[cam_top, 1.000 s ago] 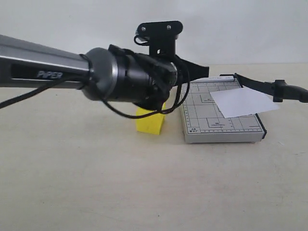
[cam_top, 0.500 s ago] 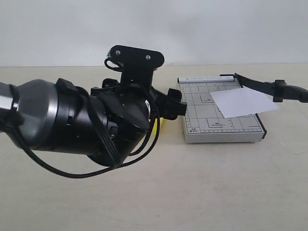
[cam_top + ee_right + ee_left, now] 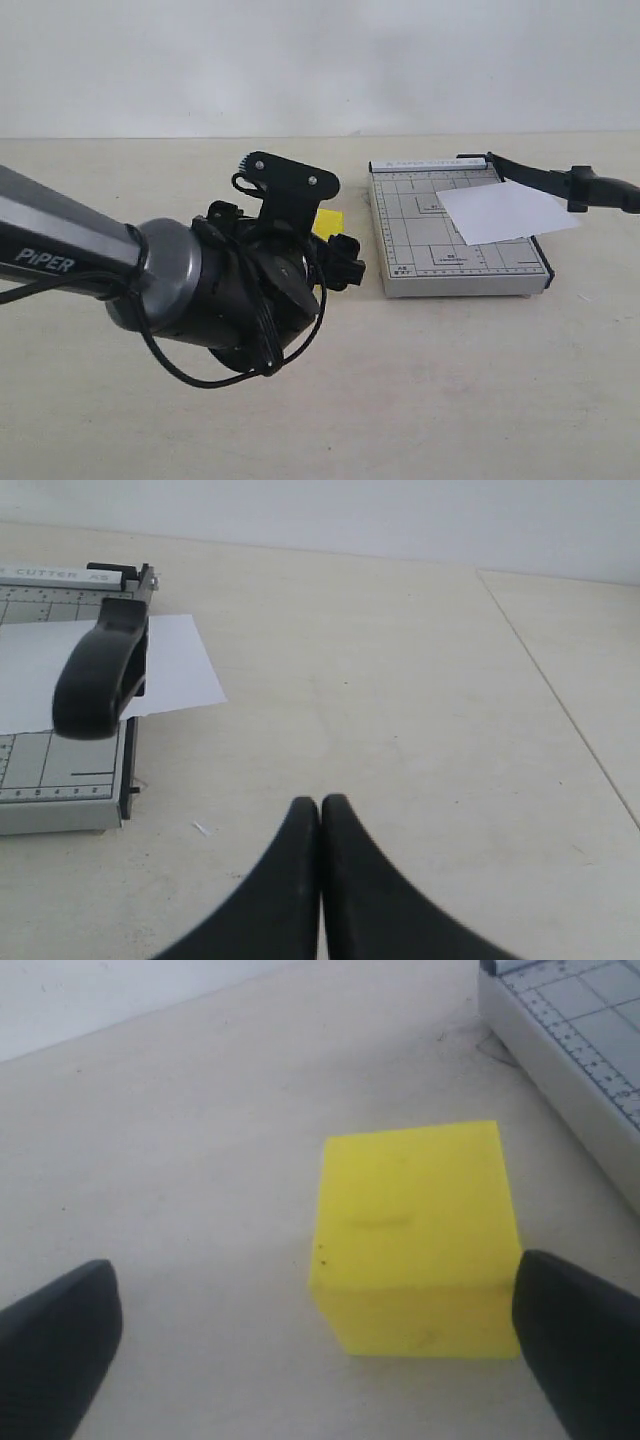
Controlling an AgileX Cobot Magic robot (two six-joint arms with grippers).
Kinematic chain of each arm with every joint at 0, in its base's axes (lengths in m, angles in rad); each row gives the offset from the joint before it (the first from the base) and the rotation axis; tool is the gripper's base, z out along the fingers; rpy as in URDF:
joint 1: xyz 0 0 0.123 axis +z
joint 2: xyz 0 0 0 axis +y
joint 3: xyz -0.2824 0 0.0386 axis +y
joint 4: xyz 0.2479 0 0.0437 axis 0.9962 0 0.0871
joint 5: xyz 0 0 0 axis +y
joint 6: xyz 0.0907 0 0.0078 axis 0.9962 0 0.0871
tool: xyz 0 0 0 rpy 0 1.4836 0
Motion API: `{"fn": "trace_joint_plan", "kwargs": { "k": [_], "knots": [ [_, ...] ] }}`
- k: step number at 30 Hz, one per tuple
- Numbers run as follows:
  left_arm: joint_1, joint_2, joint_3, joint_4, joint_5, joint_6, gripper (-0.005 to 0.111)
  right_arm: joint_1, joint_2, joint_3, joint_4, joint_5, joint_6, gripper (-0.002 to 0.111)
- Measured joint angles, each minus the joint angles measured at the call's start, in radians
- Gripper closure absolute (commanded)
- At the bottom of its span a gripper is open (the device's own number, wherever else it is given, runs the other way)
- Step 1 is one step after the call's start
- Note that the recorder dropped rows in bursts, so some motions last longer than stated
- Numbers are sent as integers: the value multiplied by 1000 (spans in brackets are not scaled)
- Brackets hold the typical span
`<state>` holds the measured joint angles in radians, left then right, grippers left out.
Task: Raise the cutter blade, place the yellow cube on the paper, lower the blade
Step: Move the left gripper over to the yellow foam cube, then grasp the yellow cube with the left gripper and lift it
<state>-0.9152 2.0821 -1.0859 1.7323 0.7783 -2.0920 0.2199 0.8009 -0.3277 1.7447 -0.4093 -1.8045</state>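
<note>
The yellow cube [image 3: 415, 1235] sits on the table just left of the grey cutter board [image 3: 440, 250]. My left gripper [image 3: 320, 1360] is open and straddles the cube, whose near corner almost touches one fingertip [image 3: 580, 1345]. In the exterior view, the arm hides most of the cube [image 3: 328, 222]. The white paper [image 3: 505, 212] lies on the board, overhanging its right edge. The cutter blade [image 3: 545, 178] is raised, its thick handle [image 3: 100, 675] hanging over the paper [image 3: 180, 665]. My right gripper [image 3: 321, 815] is shut on nothing, above bare table to the right of the board.
The left arm's large dark wrist [image 3: 230, 295] fills the exterior view's lower left. The board's edge [image 3: 570, 1055] runs close beside the cube. A seam in the tabletop [image 3: 560, 700] lies to the right of the right gripper.
The left arm has swung down and back toward the camera, with its gripper now low around the cube. Blade, paper and board have not moved.
</note>
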Motion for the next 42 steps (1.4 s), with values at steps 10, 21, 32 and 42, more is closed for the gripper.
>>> {"fn": "trace_joint_plan", "kwargs": {
  "k": [10, 21, 32, 42],
  "knots": [
    [82, 89, -163, 1, -152, 0, -3, 0, 0, 0, 5, 31, 0, 108],
    [136, 180, -259, -11, -305, 0, 16, 0, 0, 0, 5, 32, 0, 108],
    [136, 191, -271, -18, -318, 0, 102, 0, 0, 0, 5, 32, 0, 108],
    [136, 61, -271, -95, -286, 186, 102, 0, 0, 0, 5, 32, -6, 108]
  ]
}}
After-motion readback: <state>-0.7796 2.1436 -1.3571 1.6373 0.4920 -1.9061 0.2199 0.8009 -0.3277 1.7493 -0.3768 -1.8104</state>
